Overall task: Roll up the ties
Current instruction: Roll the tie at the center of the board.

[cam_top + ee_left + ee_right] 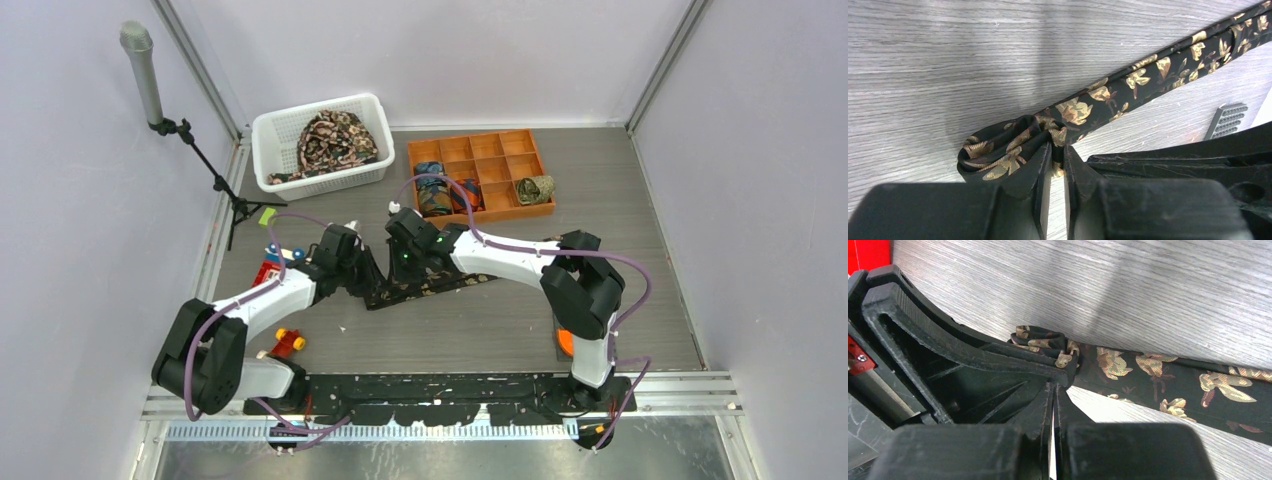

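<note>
A black tie with tan floral print [440,285] lies across the middle of the table. Its left end is wound into a small loose roll [998,155], also seen in the right wrist view [1040,337]. My left gripper [1058,150] is shut on that roll, with fabric pinched between the jaws; in the top view it [365,275] sits at the tie's left end. My right gripper [1055,386] is shut at the tie's near edge, right beside the roll and against the left gripper's fingers; in the top view it [398,270] is just right of the left one. The flat length of tie [1173,385] runs off to the right.
A white basket [268,135] at the back left holds bunched printed ties [330,138]. An orange divided tray [415,150] behind holds rolled ties [440,195] and an olive roll [535,188]. Small red and yellow objects [288,342] lie at the left. A microphone stand [150,80] stands far left.
</note>
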